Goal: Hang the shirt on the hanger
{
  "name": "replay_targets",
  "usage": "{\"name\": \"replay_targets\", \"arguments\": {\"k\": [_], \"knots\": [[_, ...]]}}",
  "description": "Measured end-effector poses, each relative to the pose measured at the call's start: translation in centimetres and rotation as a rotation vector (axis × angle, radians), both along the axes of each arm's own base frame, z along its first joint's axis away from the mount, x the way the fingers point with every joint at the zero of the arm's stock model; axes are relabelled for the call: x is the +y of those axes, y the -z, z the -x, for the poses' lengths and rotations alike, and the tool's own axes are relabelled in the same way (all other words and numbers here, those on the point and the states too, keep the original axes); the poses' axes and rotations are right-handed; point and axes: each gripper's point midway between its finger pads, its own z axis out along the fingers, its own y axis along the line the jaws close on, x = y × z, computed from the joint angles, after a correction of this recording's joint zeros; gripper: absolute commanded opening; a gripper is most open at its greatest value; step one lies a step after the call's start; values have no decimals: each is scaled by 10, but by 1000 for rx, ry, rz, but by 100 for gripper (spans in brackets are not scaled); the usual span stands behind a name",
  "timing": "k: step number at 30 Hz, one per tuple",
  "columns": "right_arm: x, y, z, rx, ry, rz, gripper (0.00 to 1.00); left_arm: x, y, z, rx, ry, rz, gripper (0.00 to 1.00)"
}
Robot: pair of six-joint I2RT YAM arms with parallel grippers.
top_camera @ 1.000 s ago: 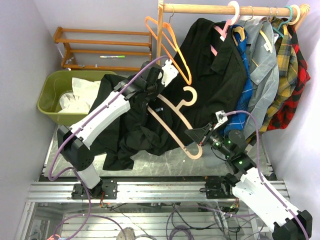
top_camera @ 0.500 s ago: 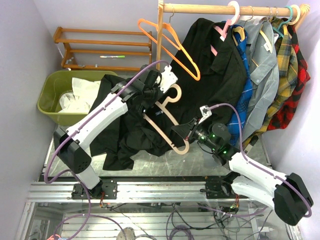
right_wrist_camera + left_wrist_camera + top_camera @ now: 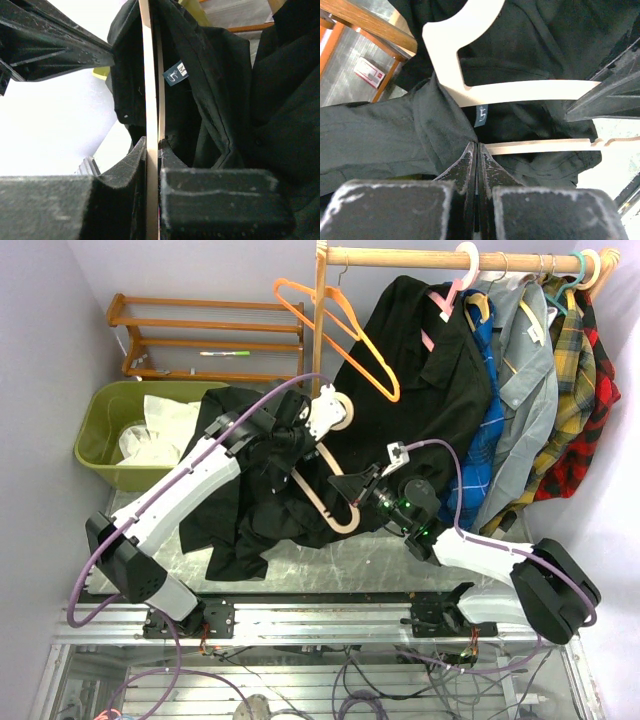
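Observation:
The black shirt hangs bunched from my left gripper and drapes onto the table. In the left wrist view my left gripper is shut on a fold of the shirt near the collar label. The cream hanger lies tilted against the shirt, hook uppermost. My right gripper is shut on its lower end. In the right wrist view the right gripper clamps the hanger bar edge-on, with the shirt and its "M" label just right of it.
A green bin with white cloth stands at the left, a wooden rack behind it. Orange hangers, a black shirt on a pink hanger and plaid shirts hang from the wooden rail.
My right gripper has carried the hanger left, across the shirt. The right arm has stretched leftward. My left gripper has kept its hold and shifted slightly.

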Motion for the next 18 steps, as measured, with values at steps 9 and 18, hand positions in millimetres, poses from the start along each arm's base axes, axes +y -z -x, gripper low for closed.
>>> {"name": "replay_targets", "arguments": {"k": [9, 18], "knots": [[7, 6, -2, -1, -2, -16, 0, -1, 21, 10, 43, 71, -24, 13], [-7, 3, -25, -17, 128, -65, 0, 14, 41, 34, 169, 161, -79, 100]]}}
